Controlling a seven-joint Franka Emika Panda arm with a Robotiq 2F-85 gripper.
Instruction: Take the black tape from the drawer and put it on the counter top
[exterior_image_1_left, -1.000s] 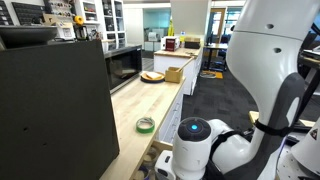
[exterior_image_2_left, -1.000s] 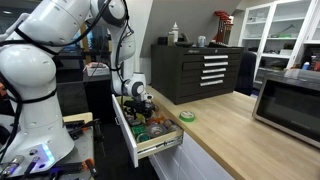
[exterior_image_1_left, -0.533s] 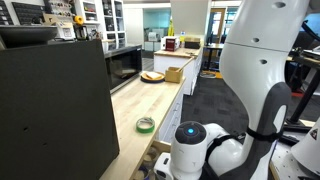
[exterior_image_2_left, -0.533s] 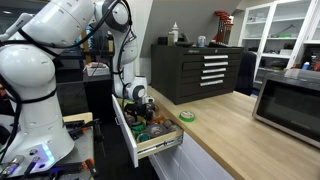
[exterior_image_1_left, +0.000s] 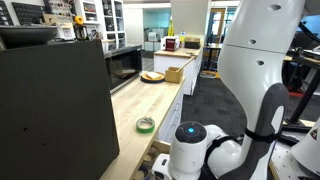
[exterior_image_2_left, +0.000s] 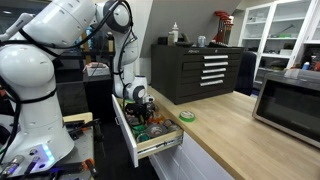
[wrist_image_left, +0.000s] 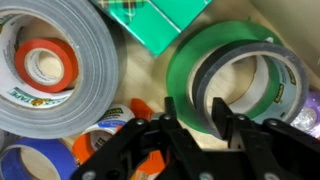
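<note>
In the wrist view the black tape (wrist_image_left: 203, 88) lies in the drawer, nested against a green roll (wrist_image_left: 185, 62). Its pale core shows inside the ring. My gripper (wrist_image_left: 195, 112) points down over it. One finger is outside the green rim and the other inside the black ring, both closing on the stacked walls. In an exterior view the gripper (exterior_image_2_left: 143, 108) reaches down into the open drawer (exterior_image_2_left: 135, 150), beside the light wood counter top (exterior_image_2_left: 230, 140). The tape itself is hidden in both exterior views.
A big silver duct tape roll (wrist_image_left: 90, 60), a blue roll (wrist_image_left: 30, 160) and a green packet (wrist_image_left: 160, 20) crowd the drawer. Another green roll (exterior_image_2_left: 187, 116) lies on the counter top. A microwave (exterior_image_2_left: 290, 100) and a big black box (exterior_image_1_left: 50, 110) stand on it.
The arm has stayed over the drawer. The jaws have come about halfway together from wide open and are still closing on the tape's wall.
</note>
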